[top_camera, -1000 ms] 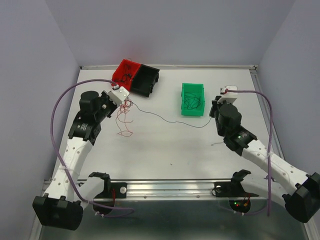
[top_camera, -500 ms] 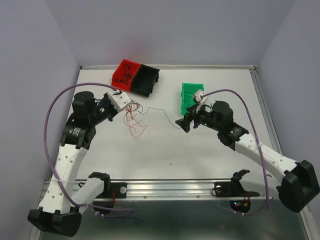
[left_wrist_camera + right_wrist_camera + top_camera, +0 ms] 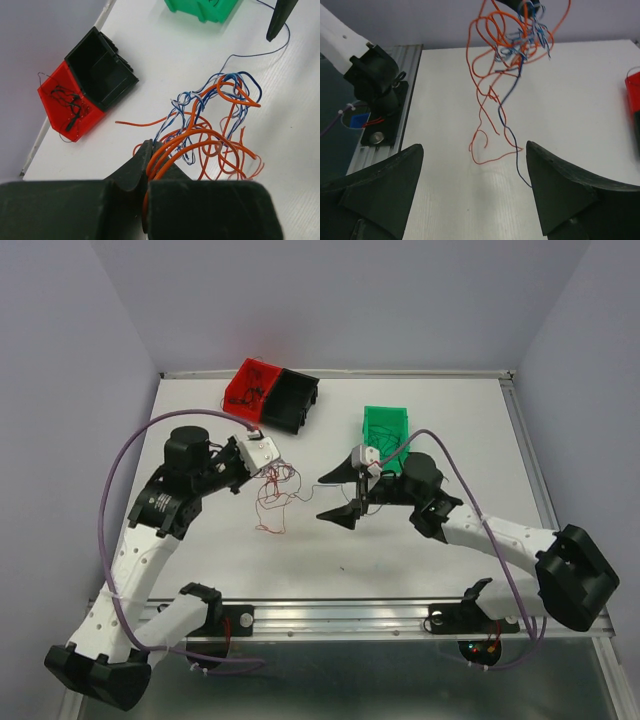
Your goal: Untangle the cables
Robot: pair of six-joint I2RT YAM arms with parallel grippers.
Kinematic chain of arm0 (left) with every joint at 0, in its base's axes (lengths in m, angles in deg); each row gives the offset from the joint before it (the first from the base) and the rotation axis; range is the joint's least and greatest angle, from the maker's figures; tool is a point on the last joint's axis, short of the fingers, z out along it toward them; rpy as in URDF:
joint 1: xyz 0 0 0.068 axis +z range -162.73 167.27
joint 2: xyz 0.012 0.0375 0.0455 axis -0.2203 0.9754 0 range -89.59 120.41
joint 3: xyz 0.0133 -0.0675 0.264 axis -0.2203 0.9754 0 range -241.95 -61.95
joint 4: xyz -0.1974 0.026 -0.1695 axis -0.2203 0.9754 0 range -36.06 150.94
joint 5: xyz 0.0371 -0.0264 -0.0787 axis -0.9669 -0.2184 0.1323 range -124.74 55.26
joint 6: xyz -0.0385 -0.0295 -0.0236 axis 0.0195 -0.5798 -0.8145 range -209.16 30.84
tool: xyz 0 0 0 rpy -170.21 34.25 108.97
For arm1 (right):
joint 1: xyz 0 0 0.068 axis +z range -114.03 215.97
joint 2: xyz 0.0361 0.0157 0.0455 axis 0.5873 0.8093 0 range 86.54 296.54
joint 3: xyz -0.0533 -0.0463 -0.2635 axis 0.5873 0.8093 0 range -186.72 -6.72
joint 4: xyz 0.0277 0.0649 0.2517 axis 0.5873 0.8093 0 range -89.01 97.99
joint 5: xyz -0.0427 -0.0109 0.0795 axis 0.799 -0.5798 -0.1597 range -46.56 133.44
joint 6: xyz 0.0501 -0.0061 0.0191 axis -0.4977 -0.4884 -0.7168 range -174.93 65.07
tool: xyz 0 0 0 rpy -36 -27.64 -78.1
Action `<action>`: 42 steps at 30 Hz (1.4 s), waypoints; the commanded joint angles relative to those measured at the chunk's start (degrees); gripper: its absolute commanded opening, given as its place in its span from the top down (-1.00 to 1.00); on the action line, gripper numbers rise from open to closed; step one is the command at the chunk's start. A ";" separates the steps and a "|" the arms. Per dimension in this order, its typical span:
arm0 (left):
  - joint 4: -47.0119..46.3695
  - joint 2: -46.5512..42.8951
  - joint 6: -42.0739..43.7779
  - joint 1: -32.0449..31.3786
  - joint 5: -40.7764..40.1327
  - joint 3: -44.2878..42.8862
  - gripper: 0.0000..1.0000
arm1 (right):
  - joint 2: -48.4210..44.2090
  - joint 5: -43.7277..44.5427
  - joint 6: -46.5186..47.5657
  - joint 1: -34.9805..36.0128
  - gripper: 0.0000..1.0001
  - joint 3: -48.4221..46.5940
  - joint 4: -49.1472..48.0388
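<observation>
Far to the left of the green bin [image 3: 385,426], against the back edge of the table [image 3: 420,550], the red bin [image 3: 250,385] and the black bin [image 3: 293,400] sit joined together where they sat a second ago. A few dark strands lie in the red one.

The left gripper [image 3: 270,466] has left its place just in front of the red bin. It now sits nearer the green bin and a little further forward. Its jaws are pinched tight on the cables [image 3: 210,130], as before. The left wrist view shows orange strands running out from between the fingertips of the left gripper [image 3: 148,150].

The cables [image 3: 272,495] have travelled with it. They hang from the grip as a loose knot of orange, red and blue loops, left of the green bin and lifted off the table, with the lowest curls trailing down. A second ago one dark strand ran stretched from this knot to the far side of the green bin. Now a thin dark strand [image 3: 260,52] lies slack and curving on the table.

The right gripper [image 3: 338,495] has crossed over from the right of the green bin to just in front of its left corner. It was closed a second ago. Now its jaws are spread wide and face the knot, with nothing between them. In the right wrist view the cables [image 3: 505,55] dangle ahead of the right gripper [image 3: 474,147].
</observation>
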 commanded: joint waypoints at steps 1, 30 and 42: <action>0.01 1.22 -1.96 -3.31 -2.32 0.53 1.00 | 1.50 1.62 0.81 2.62 -0.68 -0.57 -10.34; -13.35 -3.61 -16.01 -7.18 -32.12 3.69 1.00 | -5.78 62.67 -12.44 -1.15 0.99 3.21 -2.73; -13.62 -4.58 -12.60 -7.00 -22.94 5.10 1.00 | -30.22 74.43 -12.82 -4.15 0.99 6.73 21.36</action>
